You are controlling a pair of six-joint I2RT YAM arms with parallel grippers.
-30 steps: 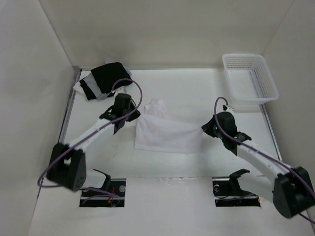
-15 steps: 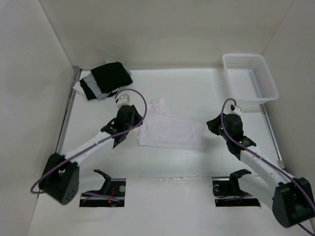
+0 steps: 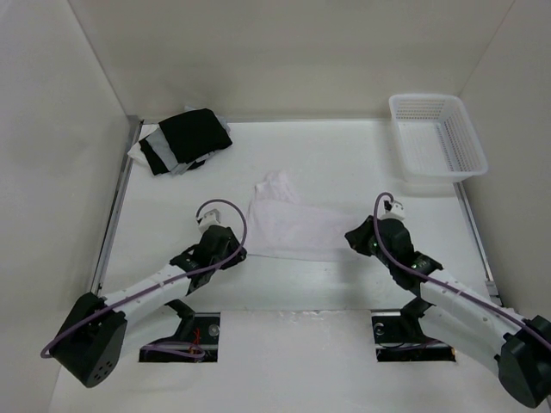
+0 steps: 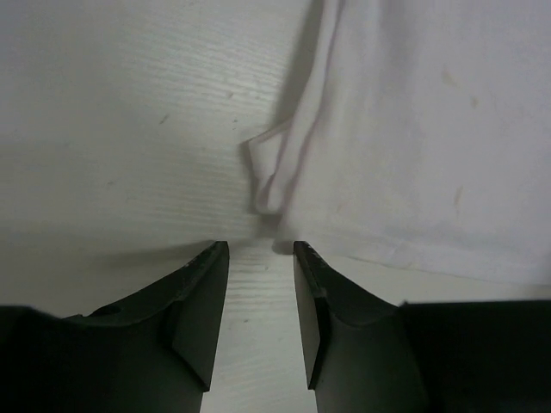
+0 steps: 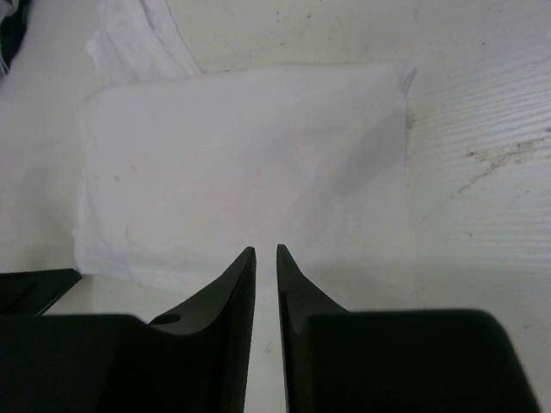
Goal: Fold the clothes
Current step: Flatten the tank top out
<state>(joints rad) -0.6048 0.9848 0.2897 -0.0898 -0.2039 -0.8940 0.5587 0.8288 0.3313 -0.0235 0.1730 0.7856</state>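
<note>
The clothes (image 3: 297, 225), one plain white garment, lie flat on the table as a folded rectangle with a rumpled bit sticking out at the far left corner. My left gripper (image 3: 234, 250) sits just off the garment's near left corner. In the left wrist view its jaws (image 4: 261, 249) are open over bare table, and the garment's hem (image 4: 413, 129) is just ahead, untouched. My right gripper (image 3: 354, 238) is at the garment's right edge. In the right wrist view its fingertips (image 5: 266, 251) stand slightly apart with nothing between them, pointing at the folded cloth (image 5: 250, 163).
A black-and-white pile of garments (image 3: 183, 140) lies in the far left corner. A white mesh basket (image 3: 436, 133) stands at the far right. White walls close in the table on three sides.
The left gripper has opened, let go of the garment and drawn back toward the near edge. The garment has settled into a flatter, shorter fold.
</note>
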